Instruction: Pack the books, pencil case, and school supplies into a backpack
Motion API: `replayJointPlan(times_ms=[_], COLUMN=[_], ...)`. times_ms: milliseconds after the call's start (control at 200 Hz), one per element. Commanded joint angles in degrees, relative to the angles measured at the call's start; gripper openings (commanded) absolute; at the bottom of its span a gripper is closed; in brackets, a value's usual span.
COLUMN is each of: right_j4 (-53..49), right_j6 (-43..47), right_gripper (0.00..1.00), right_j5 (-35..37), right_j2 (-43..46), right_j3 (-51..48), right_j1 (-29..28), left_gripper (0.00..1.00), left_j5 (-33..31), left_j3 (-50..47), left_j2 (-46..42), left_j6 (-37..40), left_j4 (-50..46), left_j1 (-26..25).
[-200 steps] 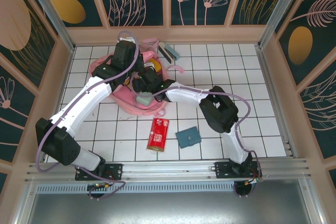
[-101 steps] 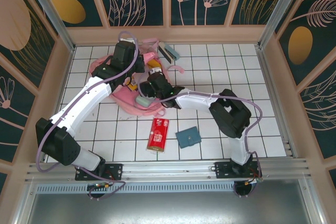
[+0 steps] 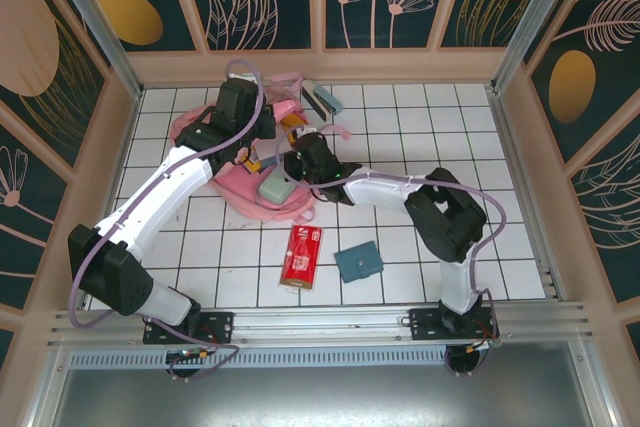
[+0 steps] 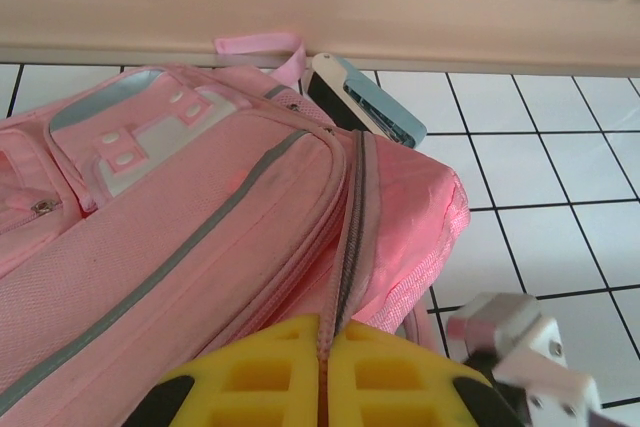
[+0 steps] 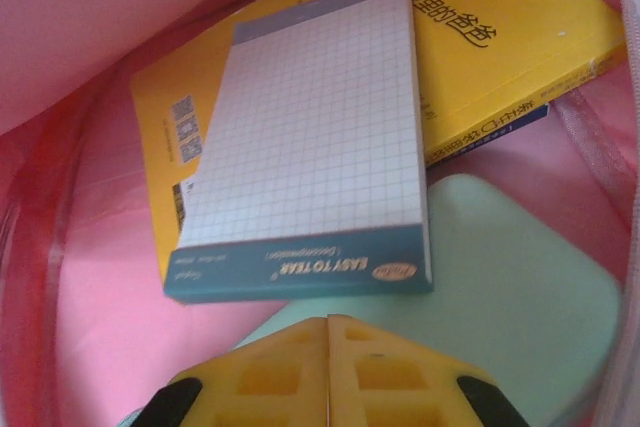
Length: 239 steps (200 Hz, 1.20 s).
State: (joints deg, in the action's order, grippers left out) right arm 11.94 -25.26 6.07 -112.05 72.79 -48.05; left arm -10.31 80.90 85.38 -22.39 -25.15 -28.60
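- Red, flat and glossy-looking, the packet point(image 3: 300, 255) lies toward the near edge of the tabletop point(image 3: 500, 147). The teal square point(image 3: 358, 263) is just beside it on the right. Both look light and thin and may slide on the tiles, so I judge a pinch across the narrow sides, or at a lifted corner, the safest hold.
- The pink backpack point(image 4: 200, 207) sits farther in, toward the far left corner. Its fabric is soft and would likely sag shut, so the mouth needs holding up. The left gripper point(image 4: 322, 332) has its fingers pressed together on the zip edge of the flap.
- Inside the mouth, the right gripper point(image 5: 328, 327) hangs with its fingers together and nothing between them, just above the mint pencil case point(image 5: 500, 277). The case looks soft and should give under a grip, so it is best taken across its width.
- The gridded pad point(image 5: 310, 147) lies on the yellow book point(image 5: 500, 37) and overlaps the case. The edge of a navy book point(image 5: 510, 125) shows beneath the yellow one. These look stiff, flat and heavier, and their edges are the place to hold.
- The stapler point(image 4: 375, 107) lies just behind the backpack, near the far edge. It looks rigid and dense, best gripped across its body.
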Motion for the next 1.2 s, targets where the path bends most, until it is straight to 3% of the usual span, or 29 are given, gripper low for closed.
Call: replayJointPlan(times_ms=[0, 370, 806, 861, 1031, 1191], right_j4=[2.04, -0.61, -4.64, -6.10, -10.27, -17.47], right_j6=[-0.92, -1.00, 1.21, 0.96, -1.80, -5.08], right_gripper=[0.07, 0.10, 0.15, 0.18, 0.38, 0.39], right_j5=[-2.08, -3.71, 2.57, 4.46, 8.37, 11.61], right_j2=[-3.49, -8.39, 10.31, 12.95, 22.42, 30.56], right_j3=[3.46, 12.06, -5.57, -8.42, -19.07, -26.65], right_j1=[0.54, 3.16, -0.74, -1.39, -2.99, -5.77], left_gripper=[0.09, 0.09, 0.10, 0.09, 0.09, 0.09], left_j5=[0.70, 0.56, -0.07, -0.04, 0.28, 0.31], left_j3=[1.05, 0.78, 0.17, 0.02, 0.04, -0.13], left_j2=[-1.95, -1.68, -1.61, -1.54, -1.19, -1.01], left_j6=[-0.99, -0.90, -0.94, -0.92, -1.03, -1.16], left_j4=[5.72, 5.94, 6.07, 6.07, 6.12, 6.16], left_j1=[0.34, 0.39, 0.58, 0.56, 0.57, 0.58])
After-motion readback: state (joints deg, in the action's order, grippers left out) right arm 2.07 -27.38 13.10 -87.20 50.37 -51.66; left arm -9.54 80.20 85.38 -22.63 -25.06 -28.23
